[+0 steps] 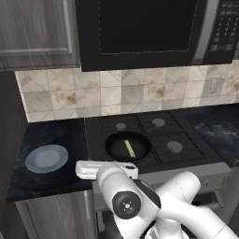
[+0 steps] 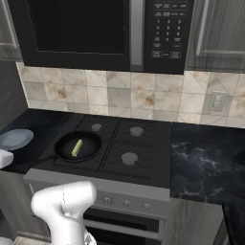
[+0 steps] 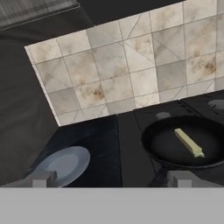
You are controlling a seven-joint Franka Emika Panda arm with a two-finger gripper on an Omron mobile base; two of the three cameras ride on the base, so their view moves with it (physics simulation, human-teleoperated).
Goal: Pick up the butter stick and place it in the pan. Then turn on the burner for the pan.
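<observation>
White robot arm folded low in front of the base, elbow bent, with a dark round joint facing the camera. The gripper [image 3: 111,178] is held level, its two fingertips [image 3: 40,178] spread wide apart, nothing between them.

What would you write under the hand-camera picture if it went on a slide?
Open pincer looks over a butter stick lying in the black pan on the stove, grey-blue plate to its side.

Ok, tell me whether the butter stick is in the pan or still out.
In. The butter stick lies flat on the pan floor, inside its rim, on the stove's front-left burner.
</observation>
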